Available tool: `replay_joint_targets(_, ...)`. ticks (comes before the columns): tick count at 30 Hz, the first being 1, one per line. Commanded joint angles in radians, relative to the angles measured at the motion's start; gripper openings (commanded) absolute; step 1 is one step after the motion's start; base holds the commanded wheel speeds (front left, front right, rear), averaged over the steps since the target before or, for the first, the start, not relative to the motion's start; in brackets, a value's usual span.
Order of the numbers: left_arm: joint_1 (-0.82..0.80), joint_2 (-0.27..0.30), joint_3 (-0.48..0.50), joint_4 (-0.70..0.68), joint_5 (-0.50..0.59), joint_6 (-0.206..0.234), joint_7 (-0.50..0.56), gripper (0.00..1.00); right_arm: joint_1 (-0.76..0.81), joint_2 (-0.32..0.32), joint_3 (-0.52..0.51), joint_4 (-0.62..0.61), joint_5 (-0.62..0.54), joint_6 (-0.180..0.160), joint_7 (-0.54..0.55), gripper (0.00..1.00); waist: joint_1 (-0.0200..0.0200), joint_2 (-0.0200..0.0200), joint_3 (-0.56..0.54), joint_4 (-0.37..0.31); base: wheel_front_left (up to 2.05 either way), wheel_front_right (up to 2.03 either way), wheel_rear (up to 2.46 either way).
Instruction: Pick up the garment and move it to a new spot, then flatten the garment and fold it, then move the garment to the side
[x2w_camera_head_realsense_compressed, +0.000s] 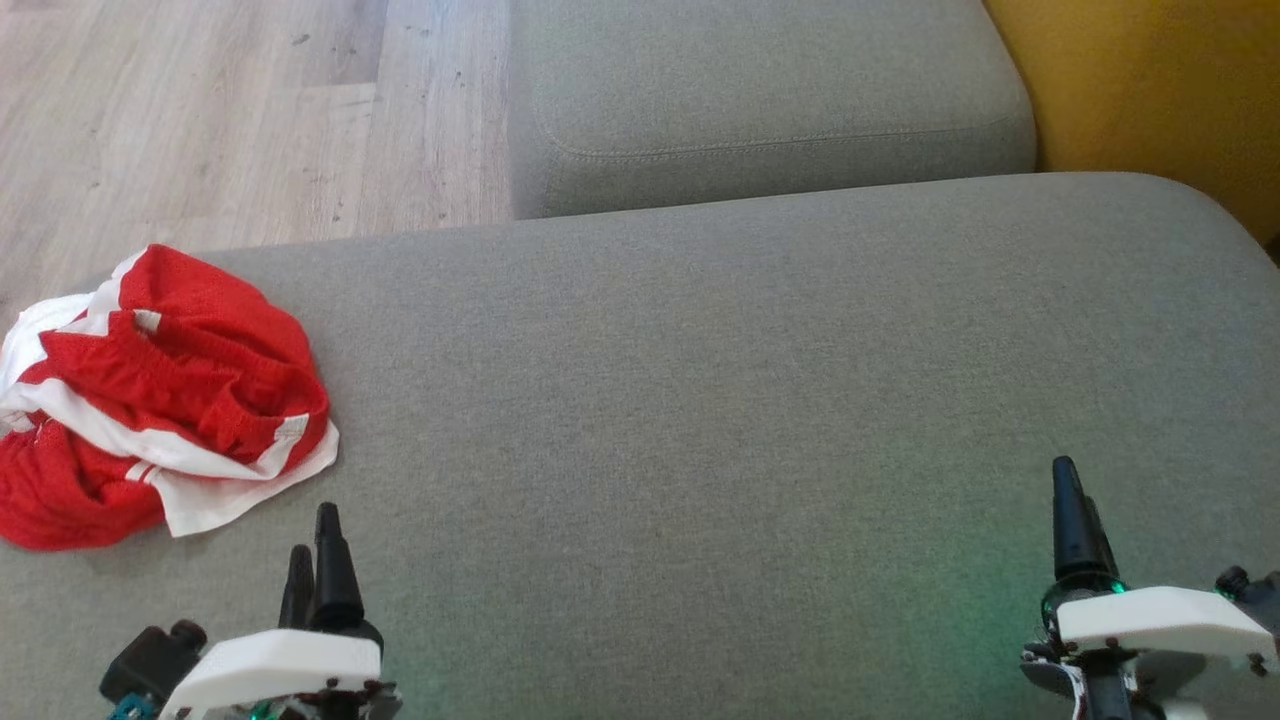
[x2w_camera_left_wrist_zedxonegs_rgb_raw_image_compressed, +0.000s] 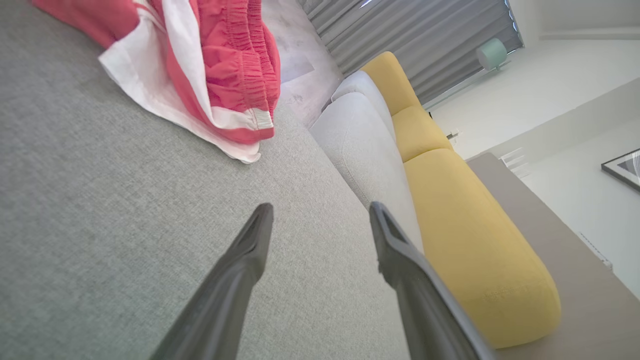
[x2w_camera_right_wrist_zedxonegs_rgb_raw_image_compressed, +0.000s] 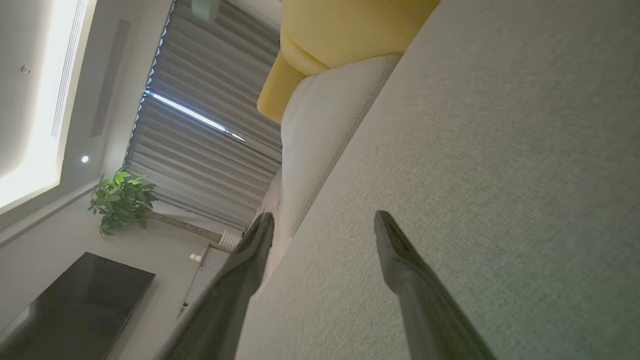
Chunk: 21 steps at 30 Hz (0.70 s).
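The garment (x2w_camera_head_realsense_compressed: 150, 400) is a crumpled heap of red mesh cloth with white stripes, lying at the left end of the grey sofa seat (x2w_camera_head_realsense_compressed: 700, 400). In the left wrist view the garment (x2w_camera_left_wrist_zedxonegs_rgb_raw_image_compressed: 200, 65) lies ahead and up to the left of my fingers. My left gripper (x2w_camera_head_realsense_compressed: 312, 540) hovers over the seat just in front of the heap, open and empty. Far to the right, my right gripper (x2w_camera_head_realsense_compressed: 1070, 500) is also open over bare cushion, with nothing between its fingers (x2w_camera_right_wrist_zedxonegs_rgb_raw_image_compressed: 250, 260). Both pairs of fingers point away from me across the seat.
A second grey cushion (x2w_camera_head_realsense_compressed: 770, 100) sits beyond the seat, with a yellow cushion (x2w_camera_head_realsense_compressed: 1150, 90) at the far right. Wooden floor (x2w_camera_head_realsense_compressed: 230, 110) lies past the seat's far left edge. The garment's left side hangs near the seat's left border.
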<state>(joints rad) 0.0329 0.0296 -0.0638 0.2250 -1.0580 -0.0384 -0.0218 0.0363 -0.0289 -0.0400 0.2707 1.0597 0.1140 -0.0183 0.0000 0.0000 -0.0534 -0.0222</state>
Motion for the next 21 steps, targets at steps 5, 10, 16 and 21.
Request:
replay_joint_targets(5, -0.019, 0.013, -0.015, -0.052, 0.114, 0.016, -0.026, 1.0, -0.014, -0.013, 0.029, -0.048, -0.106, 0.007, -0.029, 1.0, 0.0, 0.0, -0.007, -0.003, 0.0, 0.0, 0.0)
replay_joint_targets(10, -0.018, 0.017, -0.041, -0.058, 0.189, 0.036, -0.041, 1.0, -0.01, -0.014, 0.035, -0.055, -0.165, 0.008, -0.043, 1.0, 0.0, 0.0, -0.011, -0.006, 0.0, 0.0, 0.0)
replay_joint_targets(16, -0.017, 0.024, -0.068, -0.072, 0.252, 0.049, -0.055, 1.0, -0.006, -0.014, 0.043, -0.058, -0.23, 0.008, -0.058, 1.0, 0.0, 0.0, -0.015, -0.008, 0.0, 0.0, 0.0)
replay_joint_targets(21, -0.015, 0.03, -0.087, -0.079, 0.311, 0.063, -0.07, 1.0, -0.002, -0.015, 0.051, -0.064, -0.294, 0.009, -0.073, 1.0, 0.0, 0.0, -0.018, -0.009, 0.0, 0.0, 0.0)
